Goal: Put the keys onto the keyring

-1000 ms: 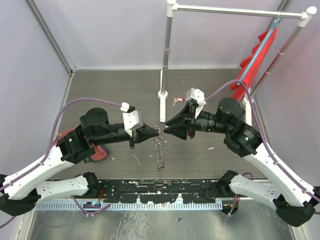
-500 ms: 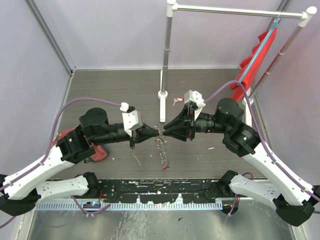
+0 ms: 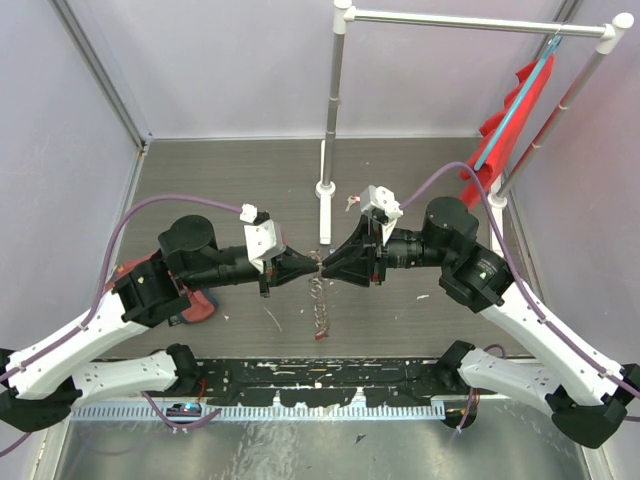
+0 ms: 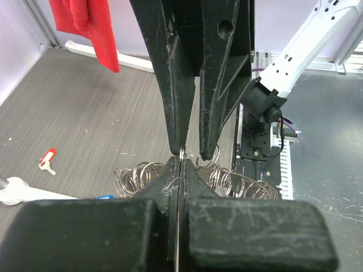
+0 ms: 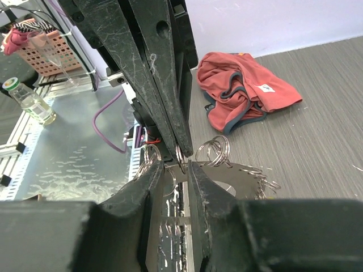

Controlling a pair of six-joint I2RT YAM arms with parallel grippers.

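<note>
- The left gripper and right gripper meet tip to tip above the middle of the grey, wood-grain table, the keyring between them.
- Left pincer: pressed fully together on one loop of the keyring, no gap between its black fingers in its own wrist view.
- Right pincer: a narrow gap shows between its fingers, with a single wire loop in that gap. A firm clamp on the loop is not visible.
- The keyring shows as a string of bright, overlapping wire coils, thin and glinting. From overhead it trails from the pinch point toward the near edge.
- The only key that can be made out, a small silver one with a red tag, lies flat on the table beside the base of the white post, well apart from the ring. Other keys cannot be found in these views.
- Progress, as judged: early. No key appears threaded. What seems in hand is steadying or spreading a coil. Fetching each key and working it onto the wire is left.
- Both sets of fingers are matte black plastic, scuffed with pale scratches.
- A crumpled red garment lies on the table behind the left arm.
</note>
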